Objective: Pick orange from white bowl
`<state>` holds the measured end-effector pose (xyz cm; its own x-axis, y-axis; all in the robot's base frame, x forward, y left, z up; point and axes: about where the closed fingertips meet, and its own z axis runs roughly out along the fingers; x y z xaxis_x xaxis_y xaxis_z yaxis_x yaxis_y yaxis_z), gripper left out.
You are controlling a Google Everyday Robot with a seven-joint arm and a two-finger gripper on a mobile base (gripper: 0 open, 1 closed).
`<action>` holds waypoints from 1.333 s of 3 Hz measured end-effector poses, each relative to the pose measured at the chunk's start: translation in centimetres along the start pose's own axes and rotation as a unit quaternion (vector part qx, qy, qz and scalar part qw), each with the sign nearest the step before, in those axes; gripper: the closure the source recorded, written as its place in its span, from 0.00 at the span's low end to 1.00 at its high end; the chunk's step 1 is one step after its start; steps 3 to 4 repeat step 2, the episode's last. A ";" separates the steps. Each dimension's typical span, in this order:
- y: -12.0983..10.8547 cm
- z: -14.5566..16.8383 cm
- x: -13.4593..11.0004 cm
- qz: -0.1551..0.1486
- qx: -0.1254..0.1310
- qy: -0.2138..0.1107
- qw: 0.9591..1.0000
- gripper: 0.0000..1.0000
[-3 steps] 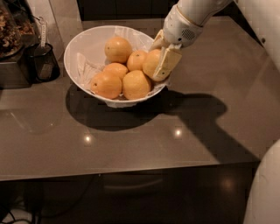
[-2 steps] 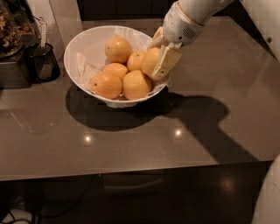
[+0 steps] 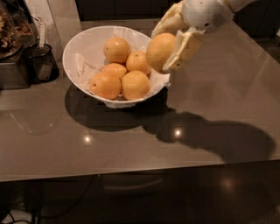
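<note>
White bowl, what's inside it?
Five oranges on crinkly white paper. They hide the bottom of the bowl. The claw holds the biggest orange by the rim, not inside.

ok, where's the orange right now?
Camera view, upper centre-right: the orange is gripped in the tool, held just above the right rim of the white bowl, clear of the five smaller oranges inside it.

This looks like a kitchen: a glossy grey-brown worktop [image 3: 131, 144] carries the white bowl [image 3: 76, 41] of fruit lined with paper, a black mesh cup [image 3: 41, 63] stands beside it, and dark cabinet fronts [image 3: 122, 8] run behind. The tool [image 3: 162, 51] hangs over the bowl's right rim, clamped on the orange [image 3: 155, 52].
</note>
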<state>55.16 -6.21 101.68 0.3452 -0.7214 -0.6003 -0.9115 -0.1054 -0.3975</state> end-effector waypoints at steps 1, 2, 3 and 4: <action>2.5 -2.6 -1.4 -0.012 0.038 -0.078 0.996 1.00; 5.3 -4.2 -0.9 0.003 0.070 -0.156 0.985 1.00; 5.3 -4.2 -0.9 0.003 0.070 -0.156 0.985 1.00; 5.3 -4.2 -0.9 0.003 0.070 -0.156 0.985 1.00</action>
